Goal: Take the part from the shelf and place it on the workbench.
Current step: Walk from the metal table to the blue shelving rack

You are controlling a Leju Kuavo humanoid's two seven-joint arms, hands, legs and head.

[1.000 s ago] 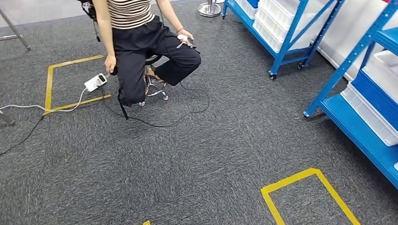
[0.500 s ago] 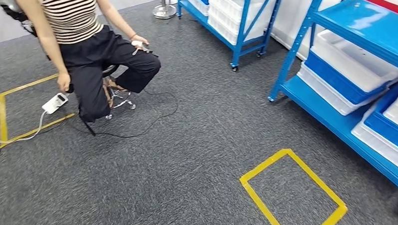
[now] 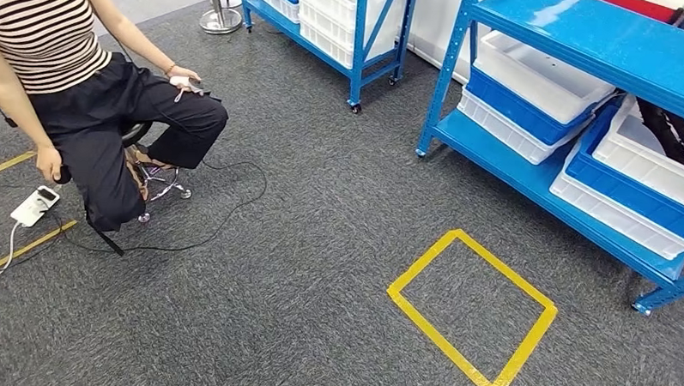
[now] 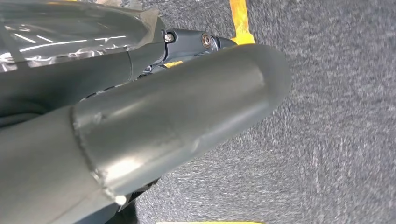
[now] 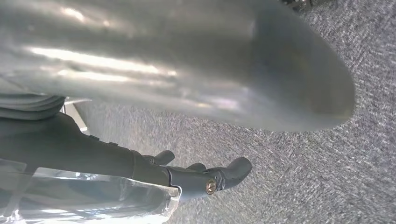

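A blue shelf (image 3: 528, 178) stands at the right of the head view with white and blue bins on it. One white bin (image 3: 653, 165) at the far right holds dark parts (image 3: 674, 138). In the left wrist view my left hand (image 4: 177, 116) hangs over grey carpet, its thick thumb stretched out and its dark fingers (image 4: 196, 44) behind it, with nothing in it. My right hand (image 5: 196, 88) in the right wrist view hangs the same way, with dark fingers (image 5: 210, 179) apart from the thumb and nothing held.
A yellow tape square (image 3: 472, 311) marks the carpet in front of the shelf. A person (image 3: 92, 107) sits on a stool at the left, with cables (image 3: 226, 210) and a power strip (image 3: 34, 206) on the floor. A second blue shelf (image 3: 344, 26) stands at the back.
The camera has turned to the right: the person slid left in the picture and the shelf with its bins came closer and fuller into view. The yellow square now lies nearer the middle.
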